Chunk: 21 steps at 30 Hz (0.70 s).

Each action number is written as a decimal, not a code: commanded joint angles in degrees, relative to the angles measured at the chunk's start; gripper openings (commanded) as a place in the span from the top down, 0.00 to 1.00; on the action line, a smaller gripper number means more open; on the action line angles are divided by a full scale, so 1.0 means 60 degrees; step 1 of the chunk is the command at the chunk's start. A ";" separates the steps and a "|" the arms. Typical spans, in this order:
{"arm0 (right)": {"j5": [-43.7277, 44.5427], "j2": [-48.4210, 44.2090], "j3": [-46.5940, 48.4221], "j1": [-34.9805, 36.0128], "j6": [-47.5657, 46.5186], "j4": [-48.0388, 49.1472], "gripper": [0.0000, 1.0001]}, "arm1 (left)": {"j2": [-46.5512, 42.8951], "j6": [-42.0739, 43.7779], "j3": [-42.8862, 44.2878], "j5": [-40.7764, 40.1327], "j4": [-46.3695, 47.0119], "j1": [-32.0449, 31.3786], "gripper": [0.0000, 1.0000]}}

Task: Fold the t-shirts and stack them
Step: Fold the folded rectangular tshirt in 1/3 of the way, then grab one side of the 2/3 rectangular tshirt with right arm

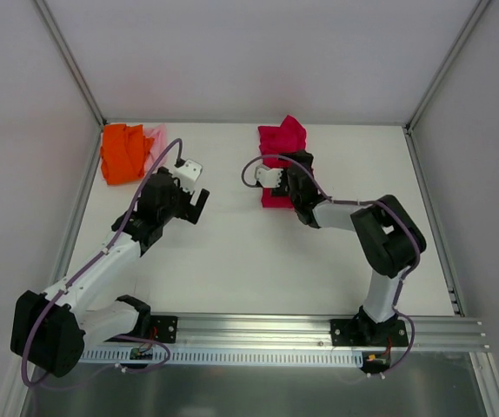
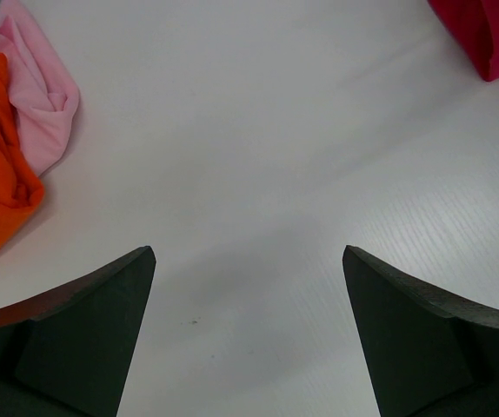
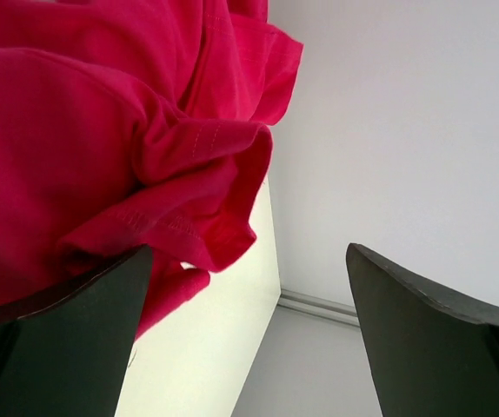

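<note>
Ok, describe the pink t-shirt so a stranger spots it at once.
Find the far left corner of the table, where cloth lies heaped. The pink t-shirt peeks out right of the orange t-shirt, touching it: the palest piece, mostly hidden.

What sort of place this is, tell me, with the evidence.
Likely a robotics lab test cell: bare white table, plain white panels enclosing it, aluminium mounting rail along the near edge.

The crimson-red t-shirt (image 1: 282, 139) lies bunched at the far middle of the worktop (image 1: 249, 261), a loosely folded strip running toward the near edge, its hemmed folds rumpled. The bright orange t-shirt (image 1: 121, 155) lies crumpled in the far left corner, well apart from it. The pale pink t-shirt (image 1: 156, 139) peeks out against the orange one's right side, perhaps partly beneath it.
</note>
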 commanded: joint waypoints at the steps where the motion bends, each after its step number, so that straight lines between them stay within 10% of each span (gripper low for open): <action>1: 0.0062 -0.1483 -0.0488 0.0431 -0.0186 0.1208 0.00 | -0.0079 0.0123 0.0229 0.0027 0.0230 0.0117 0.08; 11: -0.0815 -0.4592 0.0826 0.0901 0.2609 -0.5580 0.00 | -0.0196 0.0079 0.0259 0.0159 0.0127 0.0117 0.08; 21: -0.2471 -0.3791 0.1047 0.0770 0.3579 -0.7949 0.01 | -0.0313 0.0079 0.0229 0.0232 0.0069 0.0131 0.08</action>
